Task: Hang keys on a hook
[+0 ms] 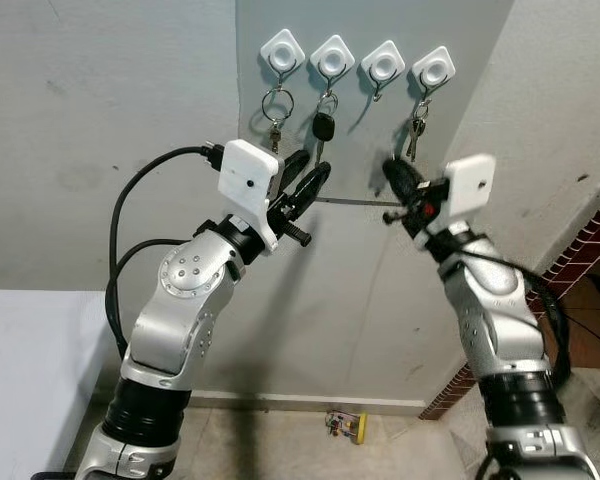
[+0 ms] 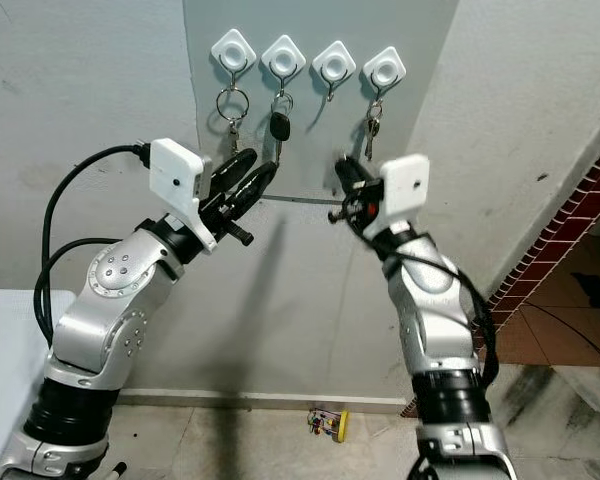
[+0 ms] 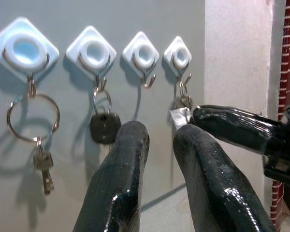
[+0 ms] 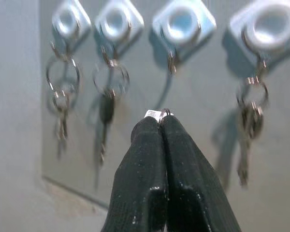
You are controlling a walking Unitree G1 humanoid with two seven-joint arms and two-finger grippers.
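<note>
Four white diamond hooks sit in a row on a grey wall panel [image 1: 370,130]. A key ring with one key [image 1: 276,110] hangs on the first, a black-headed key [image 1: 323,127] on the second, a key bunch [image 1: 417,130] on the fourth. The third hook [image 1: 383,62] is bare. My right gripper [image 1: 392,172] is raised just below that bare hook and is shut on a key ring with a white tag, which pokes out of the fingertips. My left gripper [image 1: 305,185] is held up below the black-headed key, open, with nothing between its fingers.
A light corner wall [image 1: 540,120] juts out right of the panel, with brickwork [image 1: 580,270] beyond it. A small yellow object [image 1: 347,425] lies on the floor by the skirting. A white surface [image 1: 30,370] is at the lower left.
</note>
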